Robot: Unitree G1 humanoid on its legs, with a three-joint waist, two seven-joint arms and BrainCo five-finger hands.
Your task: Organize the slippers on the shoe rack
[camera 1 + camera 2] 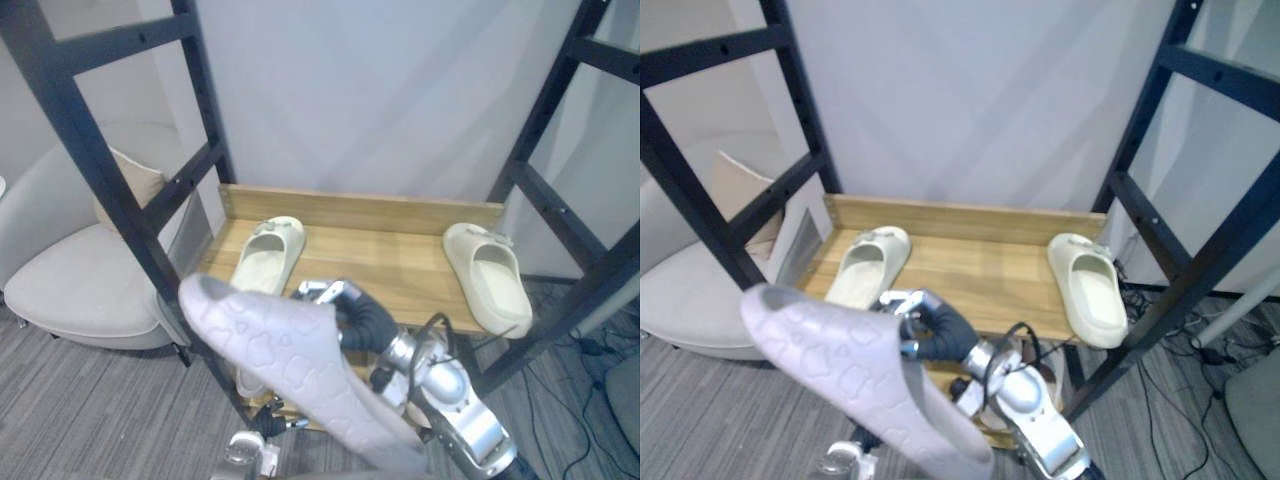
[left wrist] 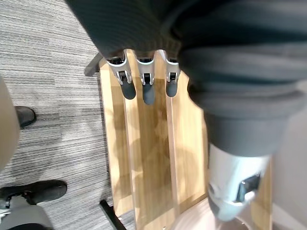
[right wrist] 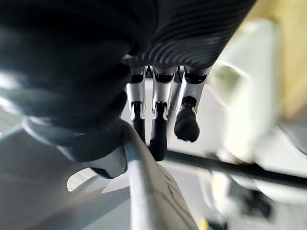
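Grey and right side up, the grey slipper [image 1: 300, 372] is hanging just before the shoe rack [image 1: 110, 170], where the right hand [image 1: 352, 318] is gripping its edge with curled fingers and thumb. On the wooden shelf [image 1: 400, 262] the left cream slipper [image 1: 268, 255] and the right cream slipper [image 1: 488, 275] are lying well apart. The left hand [image 2: 147, 89] is hovering, fingers straight, over wooden slats [image 2: 158, 163].
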